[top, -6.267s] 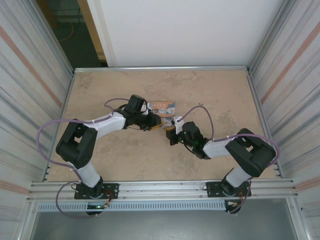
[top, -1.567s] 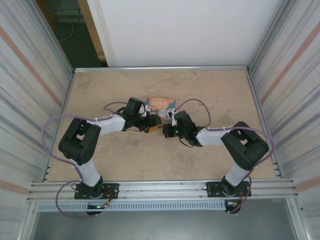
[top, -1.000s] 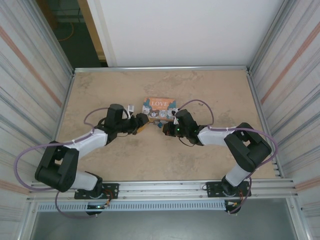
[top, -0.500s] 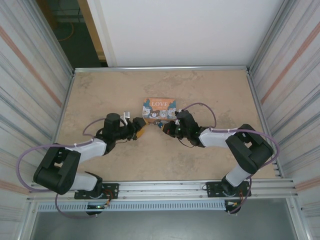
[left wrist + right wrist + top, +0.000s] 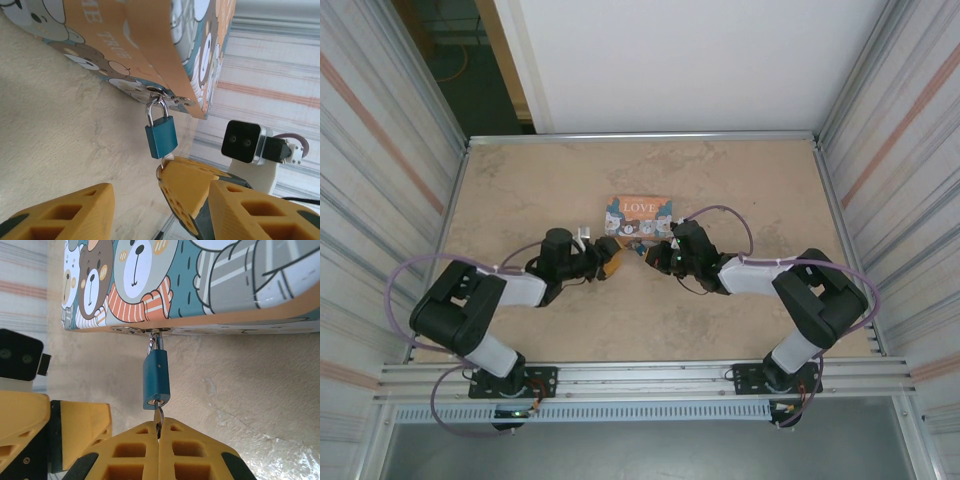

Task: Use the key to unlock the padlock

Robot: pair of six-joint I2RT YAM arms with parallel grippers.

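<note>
Two grippers meet mid-table [image 5: 520,190], just below the tin [image 5: 638,212] in the top view, w/ the L one on the left side of the frame and the R one on the right.

Padlock [image 5: 156,376]: small teal body, centre of R wrist frame. It hangs by its shackle [image 5: 155,342] from the hasp [image 5: 142,330] on the tin's edge. Shackle looks seated, so not yet unlocked.

Key [image 5: 158,416]: in the keyhole at the lower end of the lock body. Just a thin metal sliver + ring show, the rest is hidden betw. the fingers.

R gripper [image 5: 159,431]: bottom centre of frame, fingers pressed together, clenched on the key, tips just under the lock body.

L gripper [image 5: 608,263]: jaws apart, grasping nothing. In L wrist view its fingers [image 5: 67,212] sit at the lower corners. Padlock is mid-frame, beyond and betw. them, no contact seen. One R finger pokes up betw. them, right under the lock.

Tin fills the upper part of both wrist frames, bear print facing cam. It lies flat on the table, "LOVE" side up in the top view.
</note>
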